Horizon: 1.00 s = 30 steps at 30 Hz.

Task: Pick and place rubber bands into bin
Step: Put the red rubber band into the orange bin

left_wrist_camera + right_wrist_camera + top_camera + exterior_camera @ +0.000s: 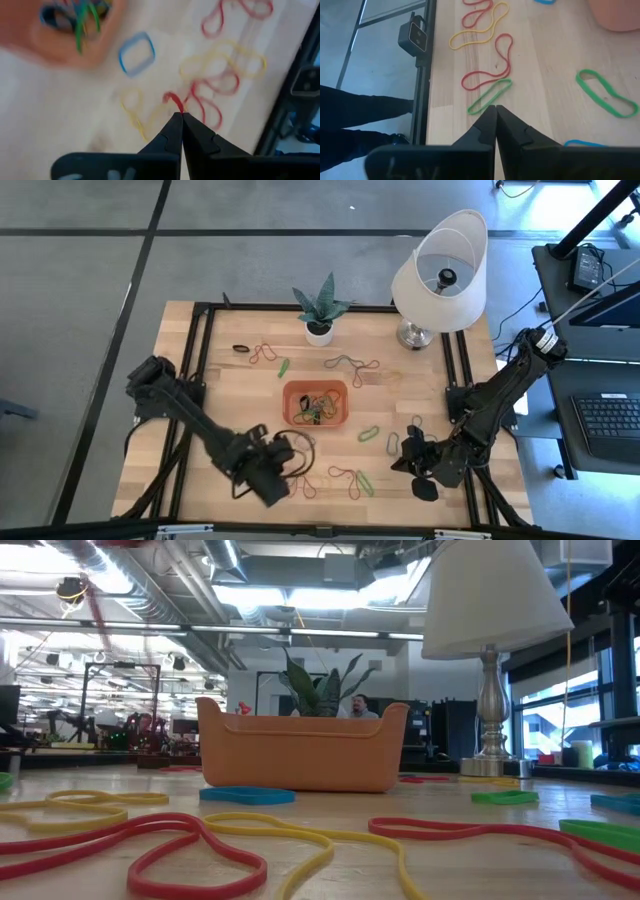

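One shallow orange-red plastic bin point(316, 402), rubber bands point(352, 364) too scattered to count. Left gripper point(179, 116) pinches a red band point(200, 97); right gripper point(495, 107) closed, empty.

table point(220, 395): light wood | on it: bin point(316, 403), rubber bands point(350, 365), plant pot point(319, 332), lamp point(440, 275)

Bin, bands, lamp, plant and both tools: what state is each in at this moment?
Bin: upright, holding several bands.
Rubber bands: most loose on the table around the bin.
Left tool: shut, tips at a red band.
Right tool: shut, empty.
Lamp: upright.
Plant: upright.
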Available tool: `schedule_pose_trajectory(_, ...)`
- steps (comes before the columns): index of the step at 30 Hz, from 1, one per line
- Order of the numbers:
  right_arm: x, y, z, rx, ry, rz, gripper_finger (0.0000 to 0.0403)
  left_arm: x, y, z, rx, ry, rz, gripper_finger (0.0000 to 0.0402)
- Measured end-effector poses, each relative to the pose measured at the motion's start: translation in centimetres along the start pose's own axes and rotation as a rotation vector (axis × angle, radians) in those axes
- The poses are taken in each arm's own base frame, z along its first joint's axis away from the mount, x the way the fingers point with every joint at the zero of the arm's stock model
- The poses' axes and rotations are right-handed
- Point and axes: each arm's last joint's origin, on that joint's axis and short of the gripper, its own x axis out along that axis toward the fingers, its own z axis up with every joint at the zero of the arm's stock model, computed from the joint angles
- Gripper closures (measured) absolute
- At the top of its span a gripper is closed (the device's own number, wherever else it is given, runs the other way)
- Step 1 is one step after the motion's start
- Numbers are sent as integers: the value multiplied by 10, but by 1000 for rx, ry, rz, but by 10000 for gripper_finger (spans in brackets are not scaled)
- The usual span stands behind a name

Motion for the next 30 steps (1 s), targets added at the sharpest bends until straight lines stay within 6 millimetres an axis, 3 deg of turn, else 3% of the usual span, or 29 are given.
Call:
schedule_pose_trajectory(9,0,0,0,3,-16,-13,389,1,36,69,54,-90,72,398)
schedule_pose_trajectory(14,0,0,0,5,-16,-13,389,9,63,98,61,-92,123,398)
schedule_pose_trajectory(21,0,0,0,9,-15,-13,389,17,95,118,56,-44,199,398)
schedule_pose_trajectory(30,0,-1,1,19,-33,-31,389,19,119,120,38,56,295,398)
